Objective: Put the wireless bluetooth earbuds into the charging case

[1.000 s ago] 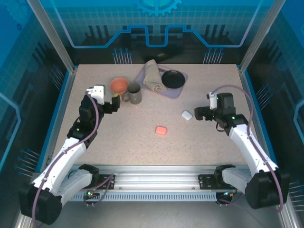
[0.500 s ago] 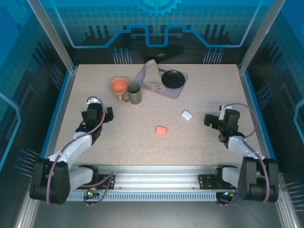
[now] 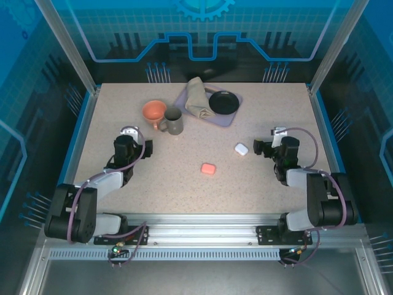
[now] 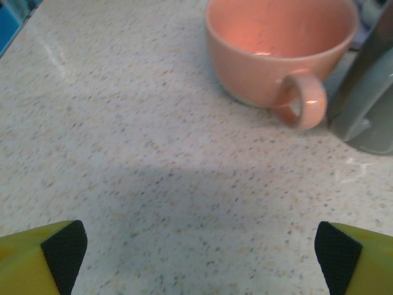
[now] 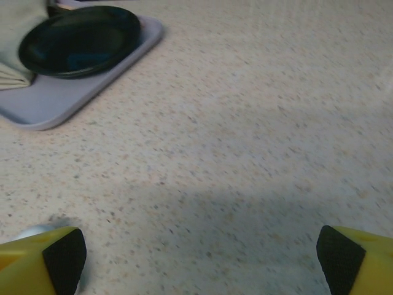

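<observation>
Speckled beige tabletop (image 3: 184, 193) carries all items. Left gripper (image 4: 201, 249): jaws spread, empty, facing salmon ceramic mug (image 4: 258, 83). Right gripper (image 5: 199, 252): jaws spread, empty, near white pebble-shaped plastic charging case (image 3: 241, 149). Salmon-pink pebble-shaped charging case (image 3: 208, 168) lies apart, mid-table.

The grey mug (image 4: 368, 86) is cut off at the left wrist view's right edge. The tray (image 5: 61, 101) and cloth (image 5: 15, 37) run off the right wrist view's upper left. Overhead, the white case (image 3: 241, 149) and pink case (image 3: 209, 168) are too small for detail.

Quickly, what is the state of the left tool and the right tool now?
Left tool: open, holding nothing.
Right tool: open, holding nothing.
</observation>
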`<state>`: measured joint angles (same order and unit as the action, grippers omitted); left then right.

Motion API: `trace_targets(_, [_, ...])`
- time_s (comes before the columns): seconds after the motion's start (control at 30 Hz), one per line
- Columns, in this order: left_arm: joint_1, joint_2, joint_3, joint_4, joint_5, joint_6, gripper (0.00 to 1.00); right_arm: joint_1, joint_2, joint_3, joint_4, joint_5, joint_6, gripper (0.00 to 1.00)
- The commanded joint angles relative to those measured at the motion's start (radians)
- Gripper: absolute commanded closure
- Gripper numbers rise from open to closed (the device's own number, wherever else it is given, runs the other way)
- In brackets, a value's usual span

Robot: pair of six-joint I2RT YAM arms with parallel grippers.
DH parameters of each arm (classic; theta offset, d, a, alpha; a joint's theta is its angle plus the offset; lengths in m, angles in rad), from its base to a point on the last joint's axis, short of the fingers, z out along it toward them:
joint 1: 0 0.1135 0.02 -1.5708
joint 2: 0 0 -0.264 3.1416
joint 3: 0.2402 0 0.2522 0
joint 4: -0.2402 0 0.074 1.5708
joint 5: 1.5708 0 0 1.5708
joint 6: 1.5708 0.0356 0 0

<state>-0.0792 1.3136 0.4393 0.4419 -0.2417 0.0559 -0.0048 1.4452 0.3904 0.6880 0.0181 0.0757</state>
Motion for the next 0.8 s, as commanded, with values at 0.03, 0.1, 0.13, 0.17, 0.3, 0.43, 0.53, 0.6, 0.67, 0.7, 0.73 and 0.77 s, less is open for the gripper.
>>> trace_targets(0.03, [0.014, 0.022, -0.012, 0.114, 0.139, 0.074, 0.01, 0.032, 0.044, 0.0, 0.124, 0.001, -0.06, 0.0])
trace_targets(0.1, [0.018, 0.018, -0.016, 0.113, 0.179, 0.083, 0.01, 0.035, 0.052, 0.027, 0.08, 0.01, -0.061, 0.0])
trace_targets(0.13, [0.022, 0.014, -0.021, 0.116, 0.2, 0.085, 0.01, 0.042, 0.056, 0.028, 0.092, 0.018, -0.065, 0.0])
trace_targets(0.17, [0.027, 0.007, -0.028, 0.12, 0.218, 0.088, 0.01, 0.044, 0.054, 0.031, 0.078, 0.022, -0.066, 0.0])
trace_targets(0.3, [0.049, -0.03, -0.073, 0.166, 0.275, 0.085, 0.01, 0.05, 0.056, 0.032, 0.08, 0.035, -0.07, 0.0])
trace_targets(0.43, [0.05, -0.056, -0.112, 0.214, 0.263, 0.075, 0.01, 0.052, 0.056, 0.032, 0.079, 0.04, -0.072, 0.0])
trace_targets(0.53, [0.051, -0.058, -0.105, 0.201, 0.27, 0.047, 0.01, 0.057, 0.057, 0.034, 0.074, 0.044, -0.076, 0.0])
trace_targets(0.6, [0.05, -0.043, -0.106, 0.232, 0.285, 0.024, 0.01, 0.061, 0.058, 0.036, 0.073, 0.048, -0.078, 0.0])
trace_targets(0.67, [0.05, -0.021, -0.109, 0.281, 0.307, 0.002, 0.01, 0.061, 0.059, 0.036, 0.073, 0.049, -0.079, 0.0])
trace_targets(0.7, [0.049, 0.0, -0.107, 0.298, 0.323, 0.011, 0.01, 0.061, 0.058, 0.036, 0.073, 0.049, -0.078, 0.0])
trace_targets(0.73, [0.049, 0.021, -0.104, 0.315, 0.324, 0.016, 0.01, 0.061, 0.058, 0.036, 0.073, 0.049, -0.078, 0.0])
trace_targets(0.77, [0.048, 0.043, -0.109, 0.349, 0.326, 0.024, 0.01, 0.062, 0.058, 0.035, 0.073, 0.049, -0.079, 0.0])
